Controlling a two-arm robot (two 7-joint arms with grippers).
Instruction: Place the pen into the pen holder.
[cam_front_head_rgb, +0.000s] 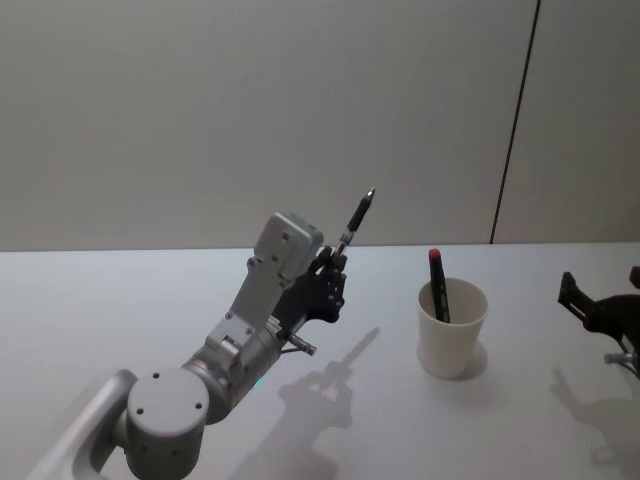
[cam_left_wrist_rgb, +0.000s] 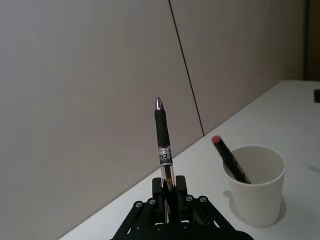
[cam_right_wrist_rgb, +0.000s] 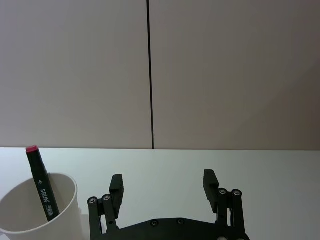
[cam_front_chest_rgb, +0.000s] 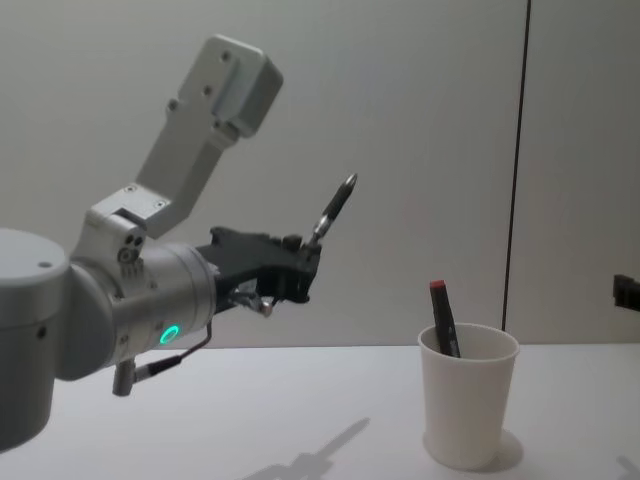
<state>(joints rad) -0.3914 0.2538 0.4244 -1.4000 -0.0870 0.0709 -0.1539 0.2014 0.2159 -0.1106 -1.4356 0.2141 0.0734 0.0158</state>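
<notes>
Head view: the left gripper (cam_front_head_rgb: 333, 272), raised over the table (cam_front_head_rgb: 120, 300), clamps the pen (cam_front_head_rgb: 358, 220) tip-up. The pen holder (cam_front_head_rgb: 452, 335) stands right of the table's middle and holds a red-capped marker (cam_front_head_rgb: 438, 285).

Left wrist view: the jaws pinch the pen's lower barrel.

Right wrist view: the right gripper (cam_right_wrist_rgb: 164, 186) hangs spread wide near the holder.

Chest view: the pen tilts, up and to the left of the holder's rim.

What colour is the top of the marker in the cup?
The marker top is red, clearest in left wrist view.

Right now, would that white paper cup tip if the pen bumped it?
Probably: the tapered white paper cup looks thin and light, its base narrower than its rim. The red-capped black marker leaning inside likely shifts its balance sideways. On the white table it might slide instead.
</notes>
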